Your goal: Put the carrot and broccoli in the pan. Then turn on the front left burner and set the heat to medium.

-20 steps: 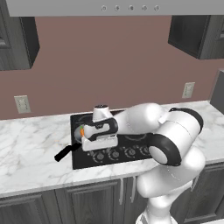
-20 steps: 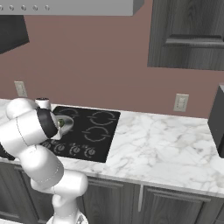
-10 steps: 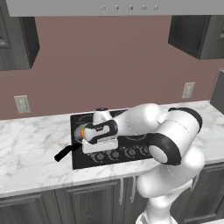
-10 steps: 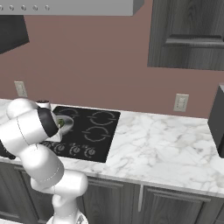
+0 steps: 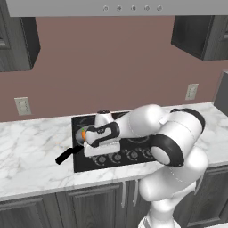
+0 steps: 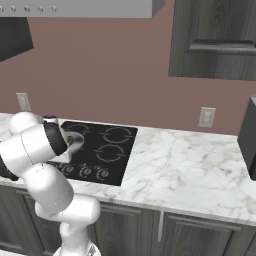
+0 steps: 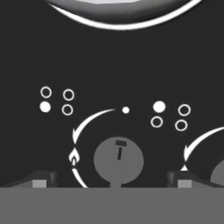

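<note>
The pan [image 5: 80, 136] sits on the black cooktop [image 5: 138, 156] at its front left, its black handle [image 5: 67, 155] pointing out over the counter. An orange bit of the carrot [image 5: 83, 133] shows in it beside my hand. From the right, the green broccoli [image 6: 70, 141] lies in the pan [image 6: 75, 138]. My gripper [image 5: 101, 152] hangs low over the front knob row, just in front of the pan. In the hand view the open gripper [image 7: 113, 180] straddles a round grey knob [image 7: 118, 160] without touching it, and the pan's rim [image 7: 118, 24] curves across the top.
A second knob [image 7: 218, 173] sits at the right edge of the hand view. Marble counter [image 5: 31, 156] runs on both sides of the cooktop [image 6: 112, 150]. A dark appliance [image 6: 248, 145] stands at the far right. Dark cabinets and a hood hang above.
My hand has sunk a little towards the knob row in front of the pan. Jaws stay wide; pan, carrot and broccoli have not moved.
</note>
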Controlling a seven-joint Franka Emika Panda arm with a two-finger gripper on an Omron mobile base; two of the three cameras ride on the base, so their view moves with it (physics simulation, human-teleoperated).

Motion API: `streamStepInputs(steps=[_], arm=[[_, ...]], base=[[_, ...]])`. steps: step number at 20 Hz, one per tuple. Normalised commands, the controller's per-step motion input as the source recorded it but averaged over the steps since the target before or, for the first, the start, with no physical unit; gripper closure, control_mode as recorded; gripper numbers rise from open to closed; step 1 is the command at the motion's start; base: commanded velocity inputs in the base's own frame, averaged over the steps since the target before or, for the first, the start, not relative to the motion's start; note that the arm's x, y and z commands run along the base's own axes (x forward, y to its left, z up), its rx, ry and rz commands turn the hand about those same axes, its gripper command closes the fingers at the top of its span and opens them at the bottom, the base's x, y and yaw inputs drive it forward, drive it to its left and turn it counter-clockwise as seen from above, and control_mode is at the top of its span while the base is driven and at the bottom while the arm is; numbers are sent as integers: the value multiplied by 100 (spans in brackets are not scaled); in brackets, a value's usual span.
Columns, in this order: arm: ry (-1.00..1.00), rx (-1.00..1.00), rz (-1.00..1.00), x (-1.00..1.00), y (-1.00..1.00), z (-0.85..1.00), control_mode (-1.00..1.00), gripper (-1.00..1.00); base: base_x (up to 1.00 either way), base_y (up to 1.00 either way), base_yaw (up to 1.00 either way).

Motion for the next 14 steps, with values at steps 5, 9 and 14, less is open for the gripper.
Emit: streamStepInputs(steps=[5,9,14], arm=[[0,0,0,12,0,-19,-100,-100],[0,0,0,16,0,-16,-100,-100],[0,0,0,4,0,-10,-100,-100]], base=[[0,0,0],[0,0,0],[0,0,0]])
